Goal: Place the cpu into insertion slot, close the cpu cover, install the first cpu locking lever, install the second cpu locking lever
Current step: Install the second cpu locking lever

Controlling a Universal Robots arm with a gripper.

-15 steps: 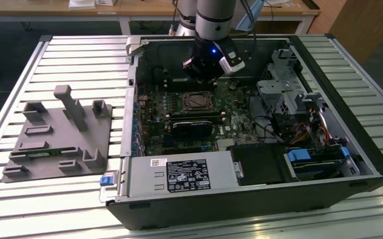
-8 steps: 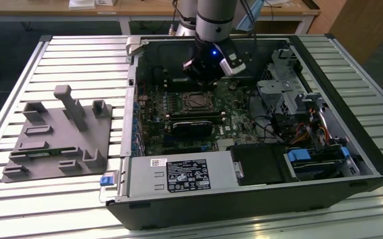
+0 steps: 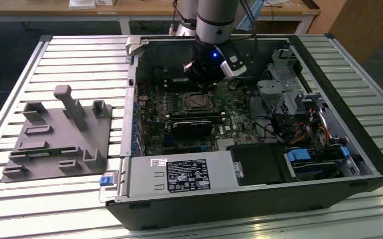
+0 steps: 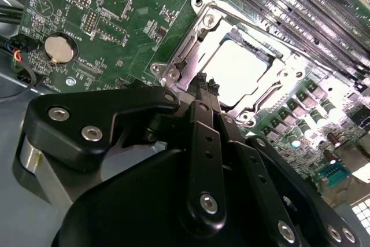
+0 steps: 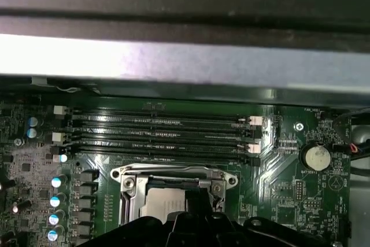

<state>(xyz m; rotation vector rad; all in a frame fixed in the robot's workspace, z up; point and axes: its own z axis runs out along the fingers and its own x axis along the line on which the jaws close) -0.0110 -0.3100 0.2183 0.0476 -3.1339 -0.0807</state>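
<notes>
Black linkage bars of your pincer (image 4: 206, 85) crowd the front of the second wrist view, and its two fingers stand pressed together with nothing between them, their tips just beside the near edge of the cpu cover (image 4: 202, 30). That silver frame lies flat over the insertion slot (image 4: 272, 56), and through its square window you see the pale top of the cpu (image 4: 237, 73) already seated. Green motherboard (image 4: 133, 21) surrounds the socket, with a round coin battery (image 4: 59, 49) off to one side.

Your first wrist view gives you the same socket from the other side: the cpu cover (image 5: 173, 173) with the pale cpu (image 5: 165, 203) in its window, the dark pincer body cutting across the nearest edge, and beyond it the long black memory slots (image 5: 162, 137), which the second wrist view catches only at a corner. A steel wall of the computer case (image 5: 185, 56) runs behind them.

From the exterior view you see the arm (image 3: 215, 20) reaching down into the open computer case (image 3: 350, 99), which lies on a slatted counter (image 3: 78, 59). The insertion slot (image 3: 197, 101) sits just below the pincer head. A grey fixture tray (image 3: 55, 137) rests on the counter toward the exterior view's left, well apart from the case.
</notes>
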